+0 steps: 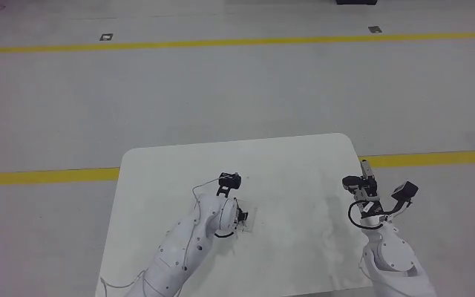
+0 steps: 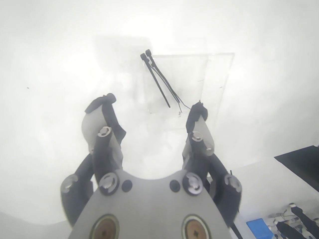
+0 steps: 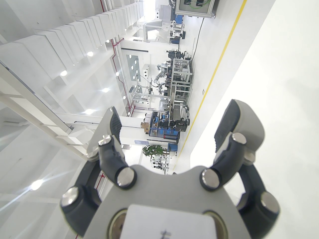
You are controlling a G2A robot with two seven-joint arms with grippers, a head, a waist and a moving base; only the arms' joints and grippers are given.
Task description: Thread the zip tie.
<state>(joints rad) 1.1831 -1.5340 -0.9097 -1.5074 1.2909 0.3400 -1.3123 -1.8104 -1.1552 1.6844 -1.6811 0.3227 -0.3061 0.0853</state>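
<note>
Top view: white table (image 1: 297,171), yellow-lined floor (image 1: 223,89)

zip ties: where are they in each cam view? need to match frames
Top view: too small to make out; look on the clear sheet mid-table.
Left wrist view: zip ties centre, on that sheet, just beyond the left gripper's open jaws.
Right wrist view: faces the hall instead.
Shared landmark: white table.
</note>
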